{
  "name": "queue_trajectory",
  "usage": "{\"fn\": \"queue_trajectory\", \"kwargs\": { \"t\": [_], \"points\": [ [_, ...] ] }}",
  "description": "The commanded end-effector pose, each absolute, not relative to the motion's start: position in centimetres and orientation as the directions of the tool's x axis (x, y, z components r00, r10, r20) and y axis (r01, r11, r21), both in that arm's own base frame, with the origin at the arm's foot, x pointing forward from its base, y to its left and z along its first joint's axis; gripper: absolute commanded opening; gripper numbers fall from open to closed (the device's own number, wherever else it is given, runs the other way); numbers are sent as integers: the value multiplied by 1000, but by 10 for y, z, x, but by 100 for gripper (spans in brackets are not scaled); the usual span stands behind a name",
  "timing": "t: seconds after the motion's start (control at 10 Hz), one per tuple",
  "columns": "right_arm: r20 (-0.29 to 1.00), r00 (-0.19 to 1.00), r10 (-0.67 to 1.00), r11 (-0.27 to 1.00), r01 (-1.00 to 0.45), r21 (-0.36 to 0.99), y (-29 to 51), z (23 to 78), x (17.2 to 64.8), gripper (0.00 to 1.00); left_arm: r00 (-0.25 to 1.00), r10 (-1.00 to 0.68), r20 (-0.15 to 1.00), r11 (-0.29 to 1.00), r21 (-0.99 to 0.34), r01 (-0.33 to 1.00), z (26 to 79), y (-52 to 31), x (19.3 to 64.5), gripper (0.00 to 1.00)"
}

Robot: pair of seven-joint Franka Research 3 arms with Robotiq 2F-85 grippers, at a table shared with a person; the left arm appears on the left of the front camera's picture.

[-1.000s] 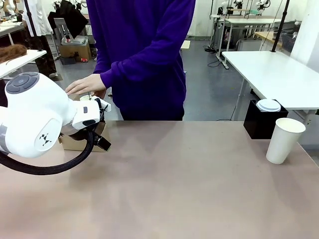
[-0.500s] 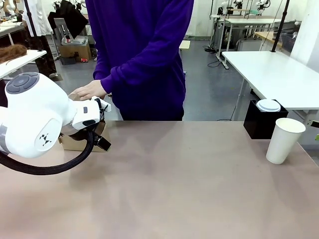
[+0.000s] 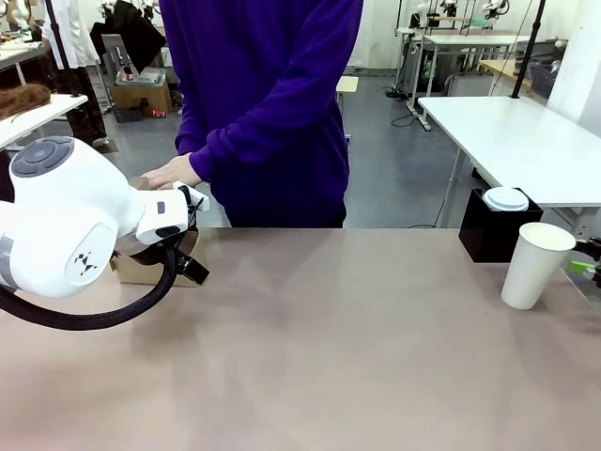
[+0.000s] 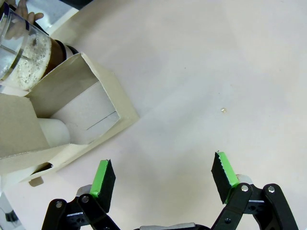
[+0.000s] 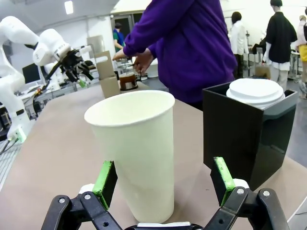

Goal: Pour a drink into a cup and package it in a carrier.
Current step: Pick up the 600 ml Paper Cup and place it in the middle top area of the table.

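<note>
The right gripper (image 5: 163,165) stands wide open and grips nothing. The tall, tapered white paper cup (image 5: 134,148) stands upright on the beige table (image 3: 329,357) just ahead of its green-padded fingers (image 5: 106,182), in line with the gap between them. Whether a pad touches it I cannot tell. Beside the cup, off the other finger, sits a black plastic box (image 5: 240,139) topped with round white lids (image 5: 254,91). The left gripper (image 4: 163,160) is also spread wide and empty, above bare tabletop. The box-shaped brown cardboard carrier (image 4: 86,112) lies ahead of one of its fingers, apart from it. Beyond the carrier stands a clear glass pot (image 4: 19,57) holding the dark brown drink (image 4: 60,48), with a person's hand (image 3: 174,172) at its top.
</note>
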State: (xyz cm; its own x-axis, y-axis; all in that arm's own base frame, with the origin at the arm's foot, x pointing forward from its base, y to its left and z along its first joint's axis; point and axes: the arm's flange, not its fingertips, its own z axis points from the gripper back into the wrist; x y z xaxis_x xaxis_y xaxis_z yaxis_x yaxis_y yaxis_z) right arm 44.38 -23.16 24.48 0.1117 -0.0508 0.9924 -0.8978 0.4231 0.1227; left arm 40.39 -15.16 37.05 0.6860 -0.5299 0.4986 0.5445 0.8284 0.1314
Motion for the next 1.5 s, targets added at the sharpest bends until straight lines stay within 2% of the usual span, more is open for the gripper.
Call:
{"fn": "queue_trajectory", "kwargs": {
  "t": [0.0,1.4],
  "points": [
    [994,99,-37,444,-890,105,-214,241,448,100,686,-530,499,828,131,545,371,-152,404,100],
    [993,96,-75,364,-924,117,-131,214,461,100,686,-530,499,828,131,545,371,-152,404,100]
  ]
}}
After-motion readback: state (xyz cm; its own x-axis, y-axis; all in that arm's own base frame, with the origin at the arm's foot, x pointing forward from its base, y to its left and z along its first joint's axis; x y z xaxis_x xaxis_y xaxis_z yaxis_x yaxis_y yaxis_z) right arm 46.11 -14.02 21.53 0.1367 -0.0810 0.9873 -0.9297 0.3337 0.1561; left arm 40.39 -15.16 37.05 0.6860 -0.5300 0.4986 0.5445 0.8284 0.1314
